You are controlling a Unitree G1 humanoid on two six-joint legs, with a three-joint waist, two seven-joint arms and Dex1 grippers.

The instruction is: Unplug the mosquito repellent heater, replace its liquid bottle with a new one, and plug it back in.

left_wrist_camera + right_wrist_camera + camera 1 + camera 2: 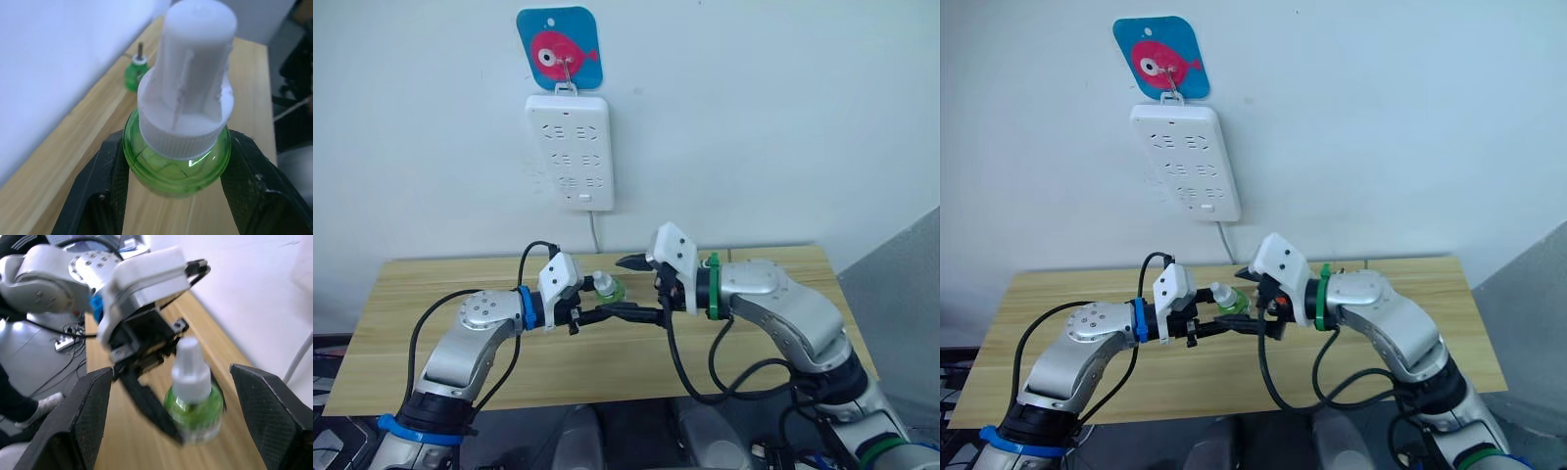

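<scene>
Green, rounded translucent liquid bottle (pixel 177 161) with a tall white ribbed cap sits pinched between the two black fingers (pixel 98 196) of the left end effector (pixel 599 302), which is clamped on the bottle's sides. It is held in the air above the middle of the light wooden tabletop (pixel 431 294), cap tilted up and towards the wall.

Right end effector (pixel 636 289) faces the left one from the opposite side, its black fingers (pixel 274 416) spread wide, one to either side of the held bottle without touching it; in the head views its tips reach just beside the bottle.

A second small green bottle (pixel 135 73), uncapped with a dark wick standing up from its white neck, rests upright on the tabletop near the back edge, close to the wall.

On the white wall above the tabletop hangs a long white power strip (pixel 570 152), its sockets bare, from a hook on a blue square plate bearing a pink fish (pixel 559 47). A white cord (pixel 596 233) drops from the strip's lower end to the tabletop's back edge.

I cannot make out the mosquito repellent heater.
</scene>
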